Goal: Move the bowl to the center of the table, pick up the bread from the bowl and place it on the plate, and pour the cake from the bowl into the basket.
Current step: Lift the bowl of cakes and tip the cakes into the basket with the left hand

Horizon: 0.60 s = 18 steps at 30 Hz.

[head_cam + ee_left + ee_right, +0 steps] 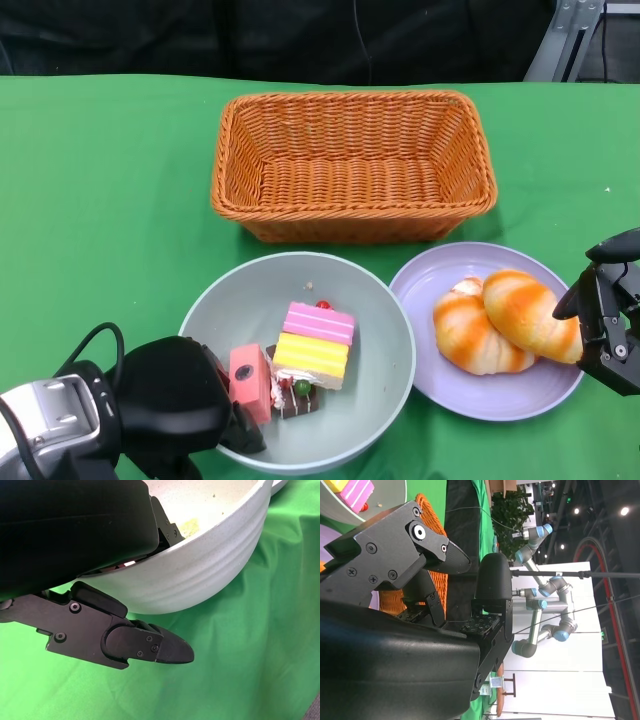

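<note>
Closing on bowl (385, 385) rim — left hand (175, 405).

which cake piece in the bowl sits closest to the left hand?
The pink block cake, right beside the left hand at the bowl rim; the striped pink-and-yellow slice lies farther in.

The left hand (175, 405) covers the bowl's (390, 400) near-left rim; the right hand (610, 320) is cut off beside the plate (500, 400).

One basket (353, 165), one bowl (385, 330), one plate (420, 290), two breads (470, 330) (530, 312), three cake pieces (314, 343) (250, 380) (297, 398).
</note>
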Available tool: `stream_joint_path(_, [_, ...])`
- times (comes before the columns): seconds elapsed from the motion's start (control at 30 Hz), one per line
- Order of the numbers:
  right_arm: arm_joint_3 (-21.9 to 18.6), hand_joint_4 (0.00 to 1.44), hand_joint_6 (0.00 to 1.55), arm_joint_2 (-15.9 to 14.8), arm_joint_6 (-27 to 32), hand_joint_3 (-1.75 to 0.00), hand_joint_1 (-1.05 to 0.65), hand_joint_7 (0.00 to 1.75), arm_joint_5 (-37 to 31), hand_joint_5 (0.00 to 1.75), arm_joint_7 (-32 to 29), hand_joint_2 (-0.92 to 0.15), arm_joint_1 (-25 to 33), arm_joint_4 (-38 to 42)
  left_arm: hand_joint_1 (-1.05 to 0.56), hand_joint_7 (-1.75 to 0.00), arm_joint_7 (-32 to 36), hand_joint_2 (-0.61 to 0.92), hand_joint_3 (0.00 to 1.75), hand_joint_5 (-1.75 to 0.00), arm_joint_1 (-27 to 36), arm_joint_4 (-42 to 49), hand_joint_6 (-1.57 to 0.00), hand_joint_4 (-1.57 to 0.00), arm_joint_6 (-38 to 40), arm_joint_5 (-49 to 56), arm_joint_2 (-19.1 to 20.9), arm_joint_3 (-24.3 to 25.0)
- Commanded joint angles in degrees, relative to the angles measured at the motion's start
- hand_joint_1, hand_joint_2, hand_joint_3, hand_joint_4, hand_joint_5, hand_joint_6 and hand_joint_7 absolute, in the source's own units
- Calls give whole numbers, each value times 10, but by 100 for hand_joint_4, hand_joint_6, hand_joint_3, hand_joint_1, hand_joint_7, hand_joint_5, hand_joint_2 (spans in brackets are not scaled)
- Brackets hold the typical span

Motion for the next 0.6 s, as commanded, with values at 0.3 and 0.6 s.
stream_joint_path(0.3, [0,69,64,6,-6,-111,-16,134,3,172,-14,-50,3,-13,-28,-9,267,83,0,-15,-43,175,-115,-124,-74,37,-57,-26])
stream_joint_path(0.6, [3,70,65,9,-13,-112,-14,131,5,170,-14,-50,6,-16,-17,-134,514,88,0,-172,-95,309,-72,-62,-69,109,-98,-87])
